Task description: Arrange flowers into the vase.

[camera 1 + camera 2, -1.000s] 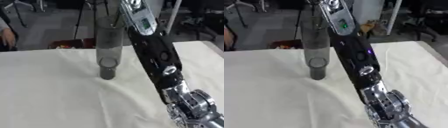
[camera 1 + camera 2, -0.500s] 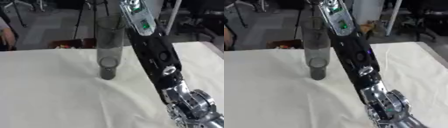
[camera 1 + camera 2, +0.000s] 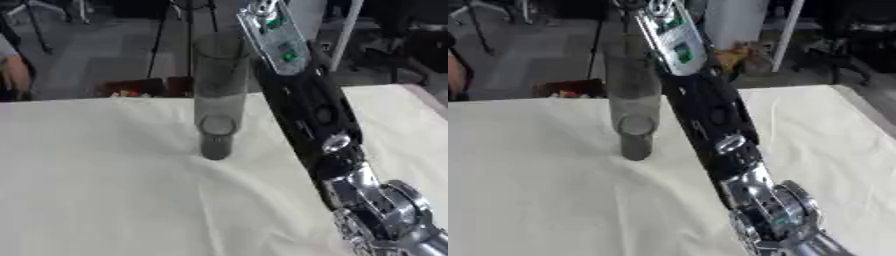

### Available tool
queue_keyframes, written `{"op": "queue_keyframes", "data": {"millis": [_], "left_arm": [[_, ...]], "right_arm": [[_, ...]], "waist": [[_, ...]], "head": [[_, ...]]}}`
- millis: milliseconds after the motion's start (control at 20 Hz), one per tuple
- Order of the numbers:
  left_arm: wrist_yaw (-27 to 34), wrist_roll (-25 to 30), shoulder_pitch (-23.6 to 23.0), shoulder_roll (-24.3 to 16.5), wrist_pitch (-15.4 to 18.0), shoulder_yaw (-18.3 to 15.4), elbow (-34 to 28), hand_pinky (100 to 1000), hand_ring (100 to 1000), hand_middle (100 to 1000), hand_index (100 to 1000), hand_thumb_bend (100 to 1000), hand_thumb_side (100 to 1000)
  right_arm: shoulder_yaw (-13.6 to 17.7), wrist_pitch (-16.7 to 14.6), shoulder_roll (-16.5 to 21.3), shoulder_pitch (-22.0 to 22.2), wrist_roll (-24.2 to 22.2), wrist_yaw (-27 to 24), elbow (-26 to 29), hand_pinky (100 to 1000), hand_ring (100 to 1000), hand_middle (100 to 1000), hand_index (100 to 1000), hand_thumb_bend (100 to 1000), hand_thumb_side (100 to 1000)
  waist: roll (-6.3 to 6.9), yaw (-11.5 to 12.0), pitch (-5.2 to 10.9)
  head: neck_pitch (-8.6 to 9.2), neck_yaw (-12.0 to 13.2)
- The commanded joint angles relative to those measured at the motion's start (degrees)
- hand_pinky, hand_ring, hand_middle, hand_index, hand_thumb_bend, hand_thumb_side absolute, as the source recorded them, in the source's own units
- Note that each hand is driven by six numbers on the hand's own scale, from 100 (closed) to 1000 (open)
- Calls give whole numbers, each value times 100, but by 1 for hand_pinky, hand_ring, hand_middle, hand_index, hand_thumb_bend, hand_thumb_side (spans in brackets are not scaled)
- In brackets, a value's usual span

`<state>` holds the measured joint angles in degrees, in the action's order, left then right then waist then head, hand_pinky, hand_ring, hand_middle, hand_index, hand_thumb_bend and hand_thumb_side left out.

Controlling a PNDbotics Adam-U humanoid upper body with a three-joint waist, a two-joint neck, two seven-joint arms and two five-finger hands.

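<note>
A tall grey see-through vase [image 3: 217,100] stands upright on the white cloth of the table [image 3: 87,190], a little left of the middle. It holds no flowers. My right arm [image 3: 306,115], black with a silver plate and a green sticker near its top, rises from the lower right corner. It passes just right of the vase and leaves the picture at the upper edge above it. The hand at its end is cut off by that edge. My left hand shows in neither view.
Behind the table's far edge sits a dark red box with something red and yellow in it [image 3: 131,89]. Tripod legs [image 3: 188,35] and a white pole [image 3: 346,30] stand on the grey floor beyond. The cloth has soft creases [image 3: 236,170] near the vase.
The right arm's upper part has shifted slightly beside the vase. The vase has not moved.
</note>
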<state>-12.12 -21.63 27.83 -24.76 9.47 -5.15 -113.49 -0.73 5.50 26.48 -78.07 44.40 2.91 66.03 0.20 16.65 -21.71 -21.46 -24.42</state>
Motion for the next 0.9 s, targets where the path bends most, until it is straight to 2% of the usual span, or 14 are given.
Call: {"op": "queue_keyframes", "data": {"millis": [50,500,900], "left_arm": [[13,13,85,-197,21,-20,-110,806,907,940,978,100,1000],[17,21,95,-186,33,-19,-110,807,907,940,978,100,1000],[11,7,69,-195,36,-30,-110,807,907,940,978,100,1000]], "right_arm": [[13,-25,76,-108,-39,-15,42,100,283,144,184,482,768],[-23,23,20,-130,12,-333,62,100,294,200,226,479,787],[-95,608,152,-79,-116,82,-43,100,282,196,233,476,802]], "waist": [[9,16,154],[-19,30,176],[-84,8,221]], "head": [[74,-23],[73,-33],[32,-3]]}}
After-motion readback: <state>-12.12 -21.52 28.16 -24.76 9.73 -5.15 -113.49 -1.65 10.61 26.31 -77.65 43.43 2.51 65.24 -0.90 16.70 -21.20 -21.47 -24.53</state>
